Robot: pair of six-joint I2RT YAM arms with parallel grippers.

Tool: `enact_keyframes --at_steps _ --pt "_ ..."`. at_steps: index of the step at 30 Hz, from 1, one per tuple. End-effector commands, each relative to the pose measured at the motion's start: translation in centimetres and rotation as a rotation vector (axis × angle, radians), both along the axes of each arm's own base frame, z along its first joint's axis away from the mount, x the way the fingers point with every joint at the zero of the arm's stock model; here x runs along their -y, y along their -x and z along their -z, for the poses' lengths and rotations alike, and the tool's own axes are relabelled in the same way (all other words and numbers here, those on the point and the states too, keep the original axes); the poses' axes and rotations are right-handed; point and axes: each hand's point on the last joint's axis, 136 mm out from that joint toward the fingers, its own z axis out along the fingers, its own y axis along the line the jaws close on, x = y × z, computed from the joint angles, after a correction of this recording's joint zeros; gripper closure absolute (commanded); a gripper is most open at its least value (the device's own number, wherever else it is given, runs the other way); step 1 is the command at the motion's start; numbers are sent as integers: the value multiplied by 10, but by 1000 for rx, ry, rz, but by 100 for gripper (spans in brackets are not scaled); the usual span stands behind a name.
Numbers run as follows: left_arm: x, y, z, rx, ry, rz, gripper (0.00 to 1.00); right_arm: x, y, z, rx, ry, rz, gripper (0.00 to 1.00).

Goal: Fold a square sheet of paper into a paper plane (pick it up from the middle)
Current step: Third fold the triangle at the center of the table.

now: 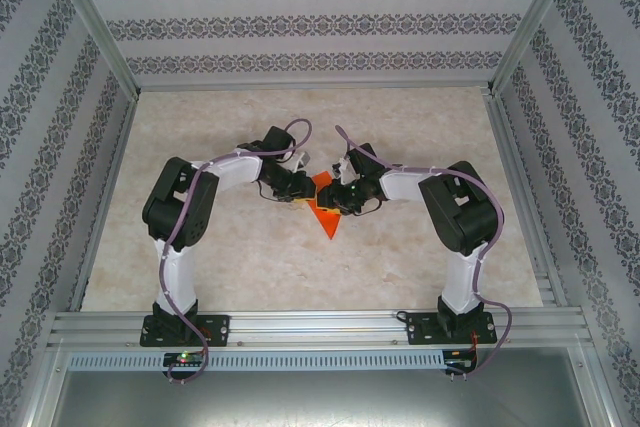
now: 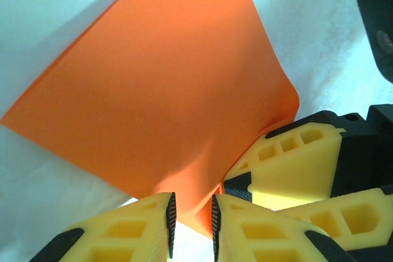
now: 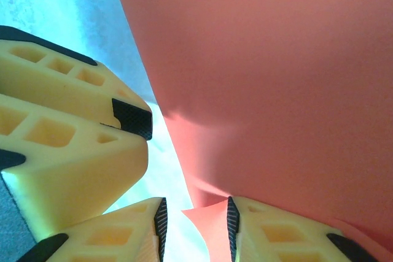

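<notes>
While both arms are reaching in from the mounting rail at the near edge, the left arm and right arm are bending inward, so the wrists are meeting nose to nose over the middle of the table. My read: both are working the same patch of paper.

Left gripper is closing its part-open jaws on the near corner of the square sheet of paper. I judge the sheet isn't clamped there yet, though it's bowing up and away from the pads, not lying flat.

Right gripper is standing with its jaws apart. A corner of the sheet is hanging loose in the gap, not clamped. Its fingers are crowding in just beside the left's, probably for a regrip.

The sheet is sitting tilted between the two grippers at table centre, its lower point aiming toward the bases. Can't tell whether it's creased. I'm judging this as early, with no plane shape formed.

Count: two arms, two grippers, four fingers, one sheet.
</notes>
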Motion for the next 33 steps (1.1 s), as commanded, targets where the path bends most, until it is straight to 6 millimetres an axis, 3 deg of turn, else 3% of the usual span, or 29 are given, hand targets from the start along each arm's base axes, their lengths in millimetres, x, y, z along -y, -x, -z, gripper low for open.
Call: enact_keyframes --at_steps 1,8,14,24,33 --pt "-1 8 -10 13 1 -5 74 12 4 24 -16 72 17 66" --pt "-8 13 -21 36 -5 -34 75 12 5 24 -18 62 18 74" --pt "1 17 -27 26 57 -39 77 13 7 27 -25 65 19 91" --pt "29 24 -10 -14 75 8 82 18 10 28 -30 62 24 100" --pt "27 26 11 -47 46 12 82 18 10 28 -31 49 23 100"
